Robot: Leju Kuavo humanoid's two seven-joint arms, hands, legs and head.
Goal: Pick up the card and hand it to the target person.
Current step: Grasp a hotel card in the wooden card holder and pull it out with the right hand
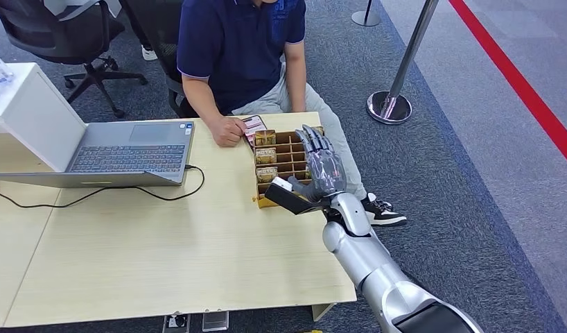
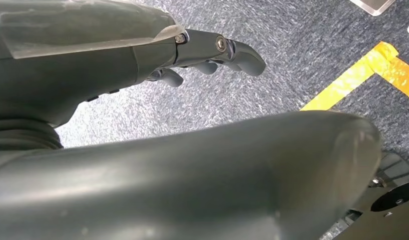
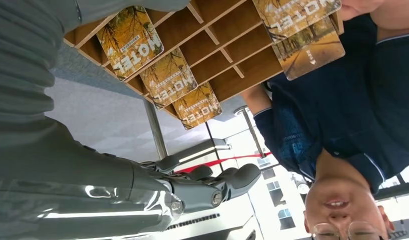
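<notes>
The card (image 1: 265,154) we want stands upright in the wooden rack (image 1: 289,149) on the tabletop (image 1: 163,250), one of several in the column of slots on the rack's left side. Our right hand (image 1: 321,163) hovers over the rack's other side, fingers spread and holding nothing, so the cards lie just to its left, edges up. Our left hand (image 2: 212,52) hangs over the carpet, open and empty, so we judge the right hand the one to reach. The person (image 1: 242,48) sits just beyond the rack.
</notes>
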